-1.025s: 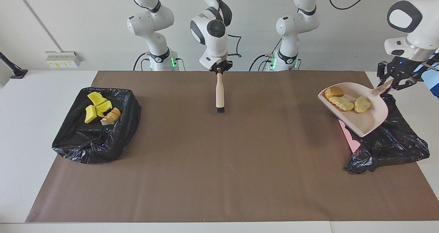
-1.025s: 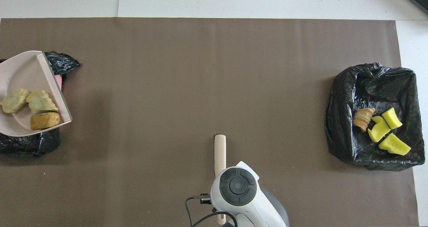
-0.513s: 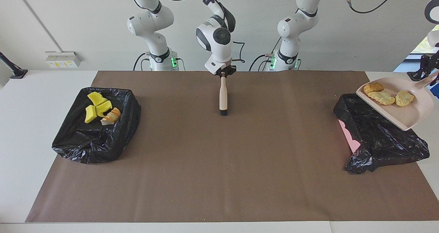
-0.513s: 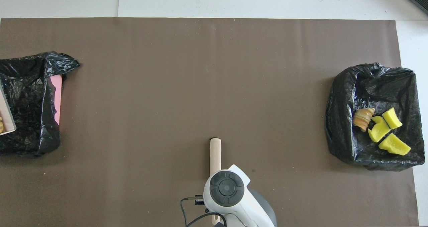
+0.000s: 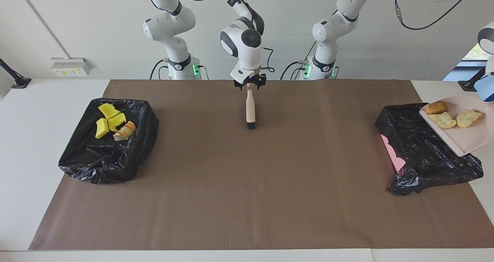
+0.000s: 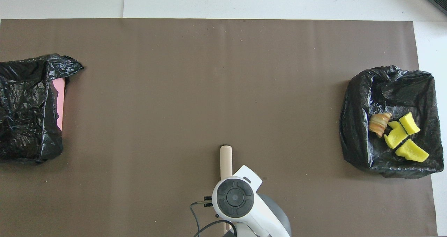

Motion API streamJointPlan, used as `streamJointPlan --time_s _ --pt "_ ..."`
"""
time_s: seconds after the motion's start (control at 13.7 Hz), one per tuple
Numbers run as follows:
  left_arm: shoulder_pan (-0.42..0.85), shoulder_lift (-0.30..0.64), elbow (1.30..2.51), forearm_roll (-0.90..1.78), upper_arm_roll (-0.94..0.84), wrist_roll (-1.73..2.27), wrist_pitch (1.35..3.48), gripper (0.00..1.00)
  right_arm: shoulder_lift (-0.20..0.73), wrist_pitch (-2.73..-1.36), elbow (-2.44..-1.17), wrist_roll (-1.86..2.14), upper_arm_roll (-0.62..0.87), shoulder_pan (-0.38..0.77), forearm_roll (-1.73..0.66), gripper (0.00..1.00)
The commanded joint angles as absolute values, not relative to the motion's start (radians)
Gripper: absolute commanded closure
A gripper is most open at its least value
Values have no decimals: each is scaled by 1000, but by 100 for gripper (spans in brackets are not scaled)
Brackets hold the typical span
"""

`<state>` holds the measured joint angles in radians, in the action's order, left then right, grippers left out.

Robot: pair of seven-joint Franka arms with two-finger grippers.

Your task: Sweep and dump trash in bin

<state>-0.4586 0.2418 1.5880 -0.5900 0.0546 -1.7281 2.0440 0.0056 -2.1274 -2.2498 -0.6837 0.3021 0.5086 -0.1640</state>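
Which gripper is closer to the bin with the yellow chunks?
Right. The right gripper has just let go of the brush over mid-table, toward that bin; the left gripper is out of view past the other bin.

Bin liners (image 5: 108, 150) = glossy, crinkled black plastic. Mat (image 5: 254, 185): matt brown paper. Brush handle (image 5: 250, 107) smooth pale wood; chunks (image 5: 444, 119) rough, spongy.
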Motion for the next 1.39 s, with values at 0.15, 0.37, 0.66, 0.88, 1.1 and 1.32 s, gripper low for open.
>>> streamJointPlan --time_s 0.15,0.37,0.66,0.88,1.1,1.32 --pt "-358 232 1578 -826 63 -1603 1959 100 -8 -2118 -2122 -670 302 362 -22 0" --pt "-310 215 1569 -914 61 -1572 1902 100 -18 -2047 -2025 -646 302 249 46 0" --pt "-281 164 1565 -971 57 -1526 1855 100 -20 -1881 -1835 -527 302 85 46 0" --pt "-264 112 1568 -855 48 -1522 1842 100 -37 -1763 -1718 -421 299 -21 41 0" --pt "-194 114 1566 -659 46 -1429 1761 100 -60 -1708 -1675 -359 284 -112 29 0" --pt "-96 121 1562 -443 46 -1240 1666 100 -60 -1612 -1583 -240 212 -127 20 0"
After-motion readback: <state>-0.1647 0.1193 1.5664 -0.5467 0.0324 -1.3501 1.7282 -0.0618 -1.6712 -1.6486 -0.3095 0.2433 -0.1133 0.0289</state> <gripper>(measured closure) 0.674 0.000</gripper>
